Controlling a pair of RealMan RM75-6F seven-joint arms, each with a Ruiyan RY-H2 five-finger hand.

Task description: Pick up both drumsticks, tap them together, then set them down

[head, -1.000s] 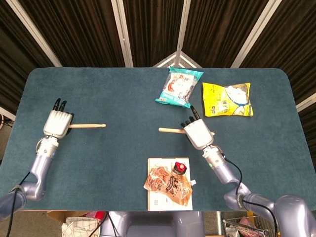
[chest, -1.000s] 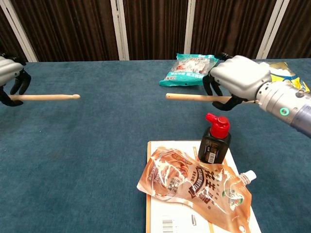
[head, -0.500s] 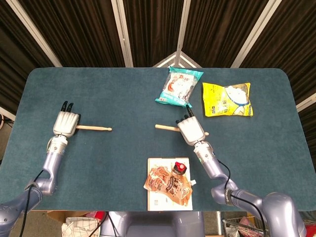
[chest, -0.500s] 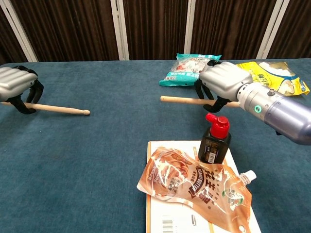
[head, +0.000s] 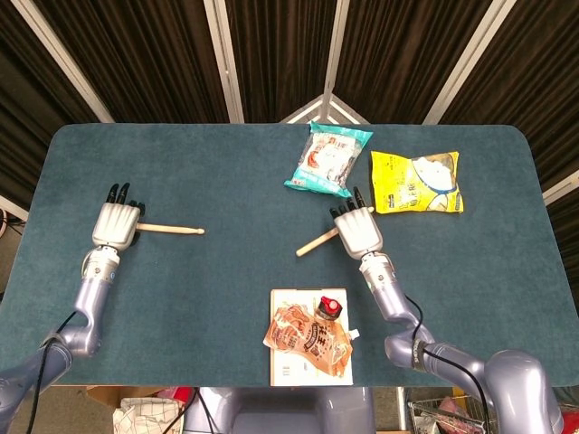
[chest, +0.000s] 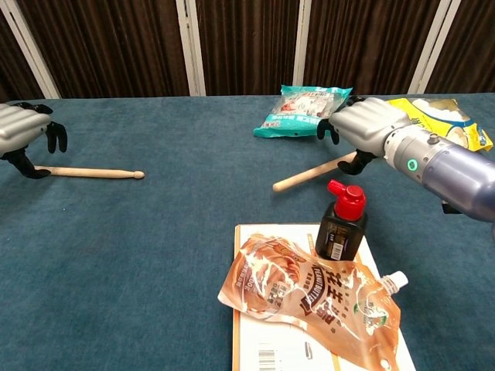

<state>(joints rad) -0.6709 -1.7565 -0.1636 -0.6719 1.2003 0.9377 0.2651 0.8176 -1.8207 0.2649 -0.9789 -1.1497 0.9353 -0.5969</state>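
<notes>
Drumsticks both lie on your table [head: 235,181]: left drumstick [head: 170,229] under your opened left hand [head: 115,224], right drumstick [head: 317,241] angled beneath your loosened right hand [head: 358,231].

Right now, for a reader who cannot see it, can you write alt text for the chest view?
Two robot hands hover over wooden drumsticks lying on a blue table: the left hand over the left drumstick, the right hand over the angled right drumstick. In front, a black red-capped bottle stands by a brown spouted pouch; snack bags lie behind.
</notes>
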